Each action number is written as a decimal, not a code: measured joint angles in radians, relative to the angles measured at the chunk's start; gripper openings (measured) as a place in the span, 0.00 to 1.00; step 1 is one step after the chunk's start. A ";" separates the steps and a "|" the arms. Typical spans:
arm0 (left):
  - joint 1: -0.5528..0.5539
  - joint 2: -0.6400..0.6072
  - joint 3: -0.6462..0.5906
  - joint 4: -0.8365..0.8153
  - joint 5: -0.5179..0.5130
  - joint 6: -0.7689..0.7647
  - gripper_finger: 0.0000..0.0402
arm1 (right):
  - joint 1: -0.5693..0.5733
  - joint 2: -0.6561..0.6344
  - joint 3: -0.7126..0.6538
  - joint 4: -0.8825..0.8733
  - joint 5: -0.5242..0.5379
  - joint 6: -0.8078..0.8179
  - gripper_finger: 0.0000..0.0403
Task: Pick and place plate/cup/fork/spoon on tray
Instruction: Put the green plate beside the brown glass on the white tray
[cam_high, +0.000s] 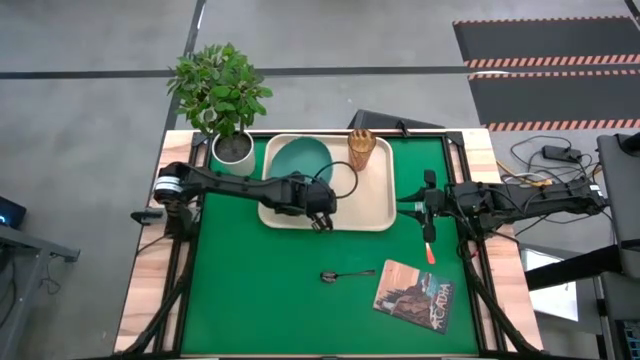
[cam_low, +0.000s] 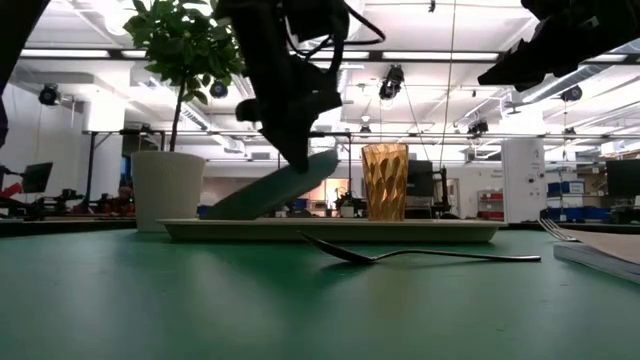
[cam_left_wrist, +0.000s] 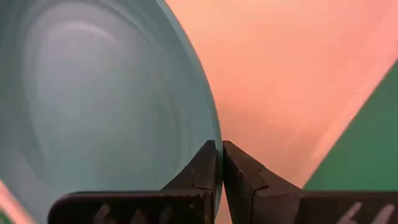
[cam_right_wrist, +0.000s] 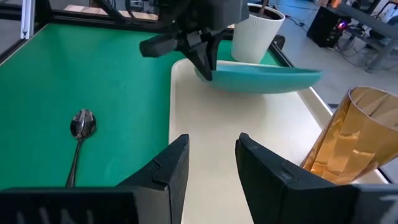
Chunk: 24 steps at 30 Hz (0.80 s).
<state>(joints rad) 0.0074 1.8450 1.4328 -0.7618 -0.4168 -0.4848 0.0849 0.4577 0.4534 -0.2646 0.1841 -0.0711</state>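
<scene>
The teal plate is tilted over the cream tray. My left gripper is shut on its near rim. In the low view the plate's far-left edge rests on the tray. The amber cup stands upright in the tray's far right corner. My right gripper is open and empty just right of the tray. The dark spoon lies on the green mat near the tray's near edge. The orange-handled fork lies on the mat near my right gripper. My left gripper pinches the plate's rim between its two fingers, at the edge nearest the table's near side. The fingers come from above, slanting down. The held side is raised; the opposite edge rests on the tray.
A potted plant in a white pot stands at the tray's far left corner. A brown-covered book lies on the mat at the near right. Bare green mat spreads at the near left.
</scene>
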 joint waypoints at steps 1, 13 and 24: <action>0.000 0.000 -0.010 0.021 0.002 -0.001 0.00 | 0.000 0.000 0.000 0.000 0.000 0.000 0.30; 0.000 -0.001 -0.106 0.202 -0.006 -0.005 0.00 | 0.000 0.000 0.000 0.000 0.000 -0.001 0.30; 0.000 -0.002 -0.127 0.233 -0.008 -0.006 0.00 | 0.000 0.000 0.002 0.001 0.000 -0.001 0.30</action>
<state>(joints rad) 0.0074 1.8435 1.3060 -0.5289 -0.4251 -0.4908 0.0849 0.4576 0.4549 -0.2638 0.1841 -0.0719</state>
